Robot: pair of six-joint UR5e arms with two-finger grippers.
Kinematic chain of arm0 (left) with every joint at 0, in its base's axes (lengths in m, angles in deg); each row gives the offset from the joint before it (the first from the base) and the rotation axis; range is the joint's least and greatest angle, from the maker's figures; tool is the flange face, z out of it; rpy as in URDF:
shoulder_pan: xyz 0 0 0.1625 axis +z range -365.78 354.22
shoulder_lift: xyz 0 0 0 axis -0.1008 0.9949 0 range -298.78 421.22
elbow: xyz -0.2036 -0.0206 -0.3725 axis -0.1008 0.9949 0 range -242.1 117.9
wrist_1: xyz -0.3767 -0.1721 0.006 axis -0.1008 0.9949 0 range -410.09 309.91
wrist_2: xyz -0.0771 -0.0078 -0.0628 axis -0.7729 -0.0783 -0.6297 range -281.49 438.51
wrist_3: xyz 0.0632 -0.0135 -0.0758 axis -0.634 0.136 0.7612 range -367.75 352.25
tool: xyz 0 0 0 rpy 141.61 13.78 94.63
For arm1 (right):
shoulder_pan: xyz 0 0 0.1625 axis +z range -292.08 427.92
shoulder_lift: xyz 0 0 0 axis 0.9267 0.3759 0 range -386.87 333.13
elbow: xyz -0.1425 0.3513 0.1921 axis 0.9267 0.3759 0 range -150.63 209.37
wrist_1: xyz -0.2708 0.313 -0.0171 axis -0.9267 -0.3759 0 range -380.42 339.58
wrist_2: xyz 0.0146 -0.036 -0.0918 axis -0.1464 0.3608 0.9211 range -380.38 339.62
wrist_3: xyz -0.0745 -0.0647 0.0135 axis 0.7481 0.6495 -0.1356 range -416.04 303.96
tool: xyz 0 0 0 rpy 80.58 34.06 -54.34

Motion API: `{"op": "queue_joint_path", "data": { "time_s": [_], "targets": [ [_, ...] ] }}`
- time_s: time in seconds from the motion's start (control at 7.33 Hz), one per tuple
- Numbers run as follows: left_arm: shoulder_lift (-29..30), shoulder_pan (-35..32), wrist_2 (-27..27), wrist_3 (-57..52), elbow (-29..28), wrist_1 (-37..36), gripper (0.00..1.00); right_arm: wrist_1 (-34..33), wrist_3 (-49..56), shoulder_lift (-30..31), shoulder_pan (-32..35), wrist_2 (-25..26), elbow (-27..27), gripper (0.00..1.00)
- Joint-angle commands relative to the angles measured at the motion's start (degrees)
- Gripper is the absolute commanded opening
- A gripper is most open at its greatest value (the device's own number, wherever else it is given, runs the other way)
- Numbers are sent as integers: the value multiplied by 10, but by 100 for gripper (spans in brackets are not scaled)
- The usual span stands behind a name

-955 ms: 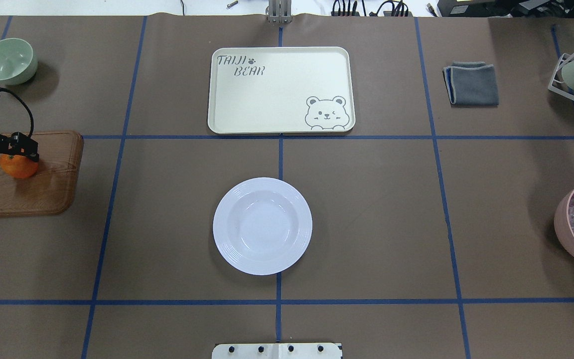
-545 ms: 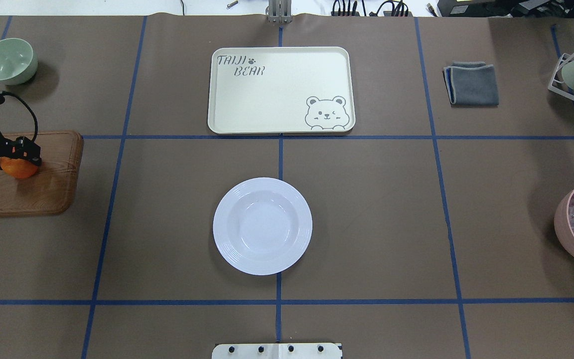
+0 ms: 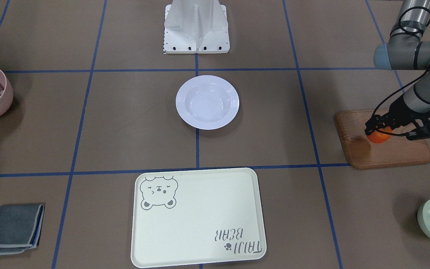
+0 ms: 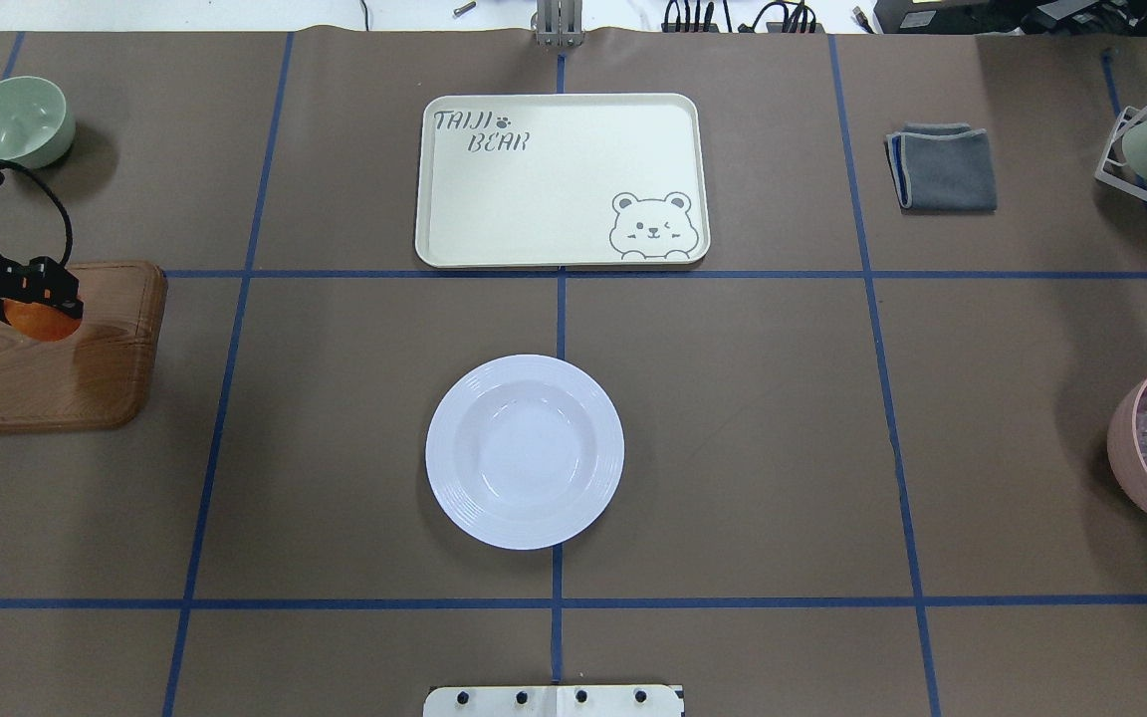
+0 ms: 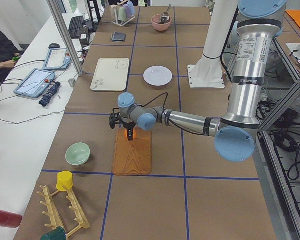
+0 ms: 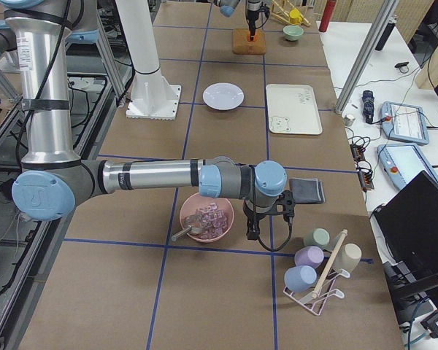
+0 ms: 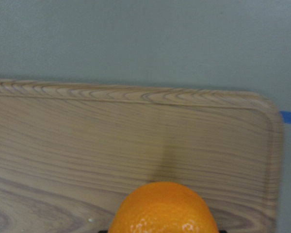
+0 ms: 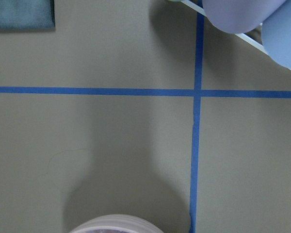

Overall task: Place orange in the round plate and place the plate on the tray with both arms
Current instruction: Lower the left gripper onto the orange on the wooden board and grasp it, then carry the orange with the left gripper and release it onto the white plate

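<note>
In the front-facing view the left gripper [image 3: 378, 130] has its jaws drawn in narrow on the orange [image 3: 379, 136] and holds it over the wooden board [image 3: 386, 154] at the robot's left end of the table. The round plate [image 3: 207, 102] sits empty at the centre, well apart from the fruit, off toward the robot's right and somewhat nearer its base. The tray [image 3: 198, 220] lies beyond the plate on the far side. The overhead view confirms that line, so the carry should run sideways from board to plate, and the left arm is by far the nearer. In the left side view the gripper points down onto the fruit. In the right side view the right gripper [image 6: 252, 233] hangs by the pink bowl [image 6: 206, 216] at the opposite end, and I cannot tell whether it is open. The left wrist view shows the orange at the bottom middle, right at the jaws, with the board under it. The right wrist view shows table with the cloth, the cups on the rack and the rim of the pink bowl at its edges.
</note>
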Motion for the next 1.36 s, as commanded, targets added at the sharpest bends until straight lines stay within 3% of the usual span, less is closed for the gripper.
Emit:
{"op": "queue_joint_path", "data": {
  "time_s": [0.0, 0.27, 0.68, 0.95, 1.23],
  "targets": [
    [100, -11, 1, 10, 48, -166, 0, 1, -9, 4, 0, 2, -24, 100],
    [229, 31, 14, 137, 59, -266, 0, 6, -59, 2, -1, 17, -44, 100],
    [339, 186, 61, 377, 46, -268, 0, 29, -61, -1, -12, 18, -45, 100],
    [365, 291, 124, 451, 35, -268, 0, 30, -60, -1, -35, 18, -47, 100],
    [379, 332, 145, 458, -26, -241, 0, 30, -62, -7, -37, 2, -48, 100]
  ]
}}
